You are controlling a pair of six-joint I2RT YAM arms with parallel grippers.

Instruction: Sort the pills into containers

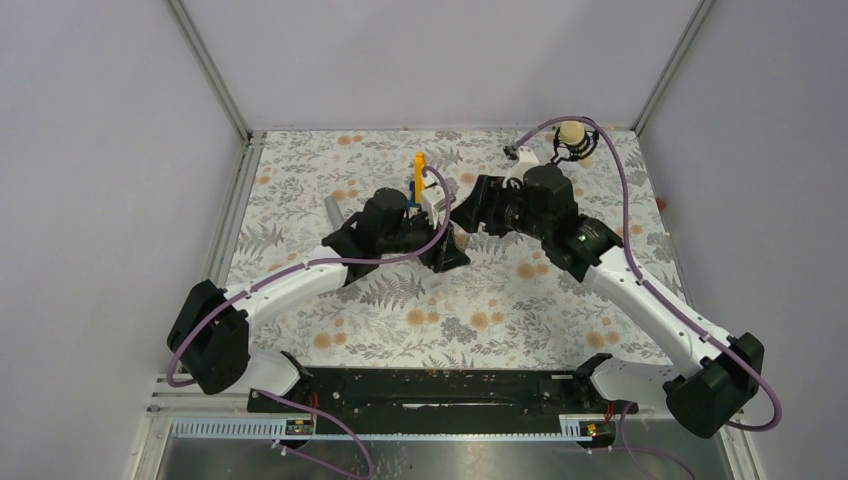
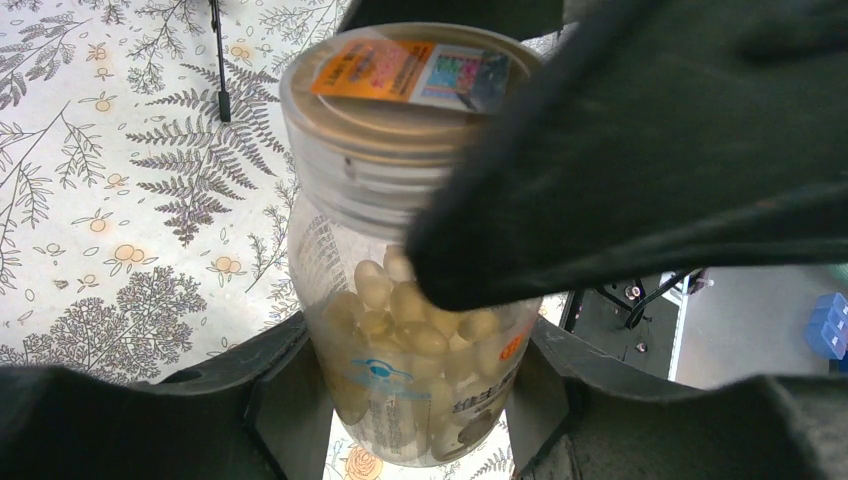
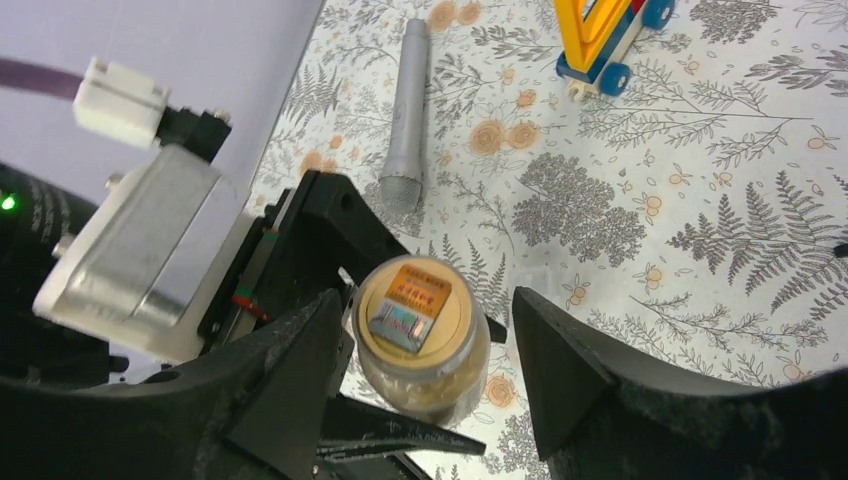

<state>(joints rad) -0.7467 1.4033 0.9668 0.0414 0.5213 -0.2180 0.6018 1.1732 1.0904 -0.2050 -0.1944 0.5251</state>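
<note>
Grey walls [image 1: 100, 150], floral tabletop [image 1: 480, 310]; left fingers [image 2: 275, 405] tight on pill jar [image 2: 420, 320]; right fingers [image 3: 570, 390] spread around its cap [image 3: 415, 305].

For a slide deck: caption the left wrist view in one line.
Left gripper holds a capped jar of pale pills, the floral table behind.

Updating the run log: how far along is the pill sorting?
Done: nothing shows as sorted. In hand: the left gripper clamps the bottle, its lid on and the pills inside. The right gripper has its open fingers either side of the lid, probably to unscrew it. Left: opening it and all the sorting.
</note>
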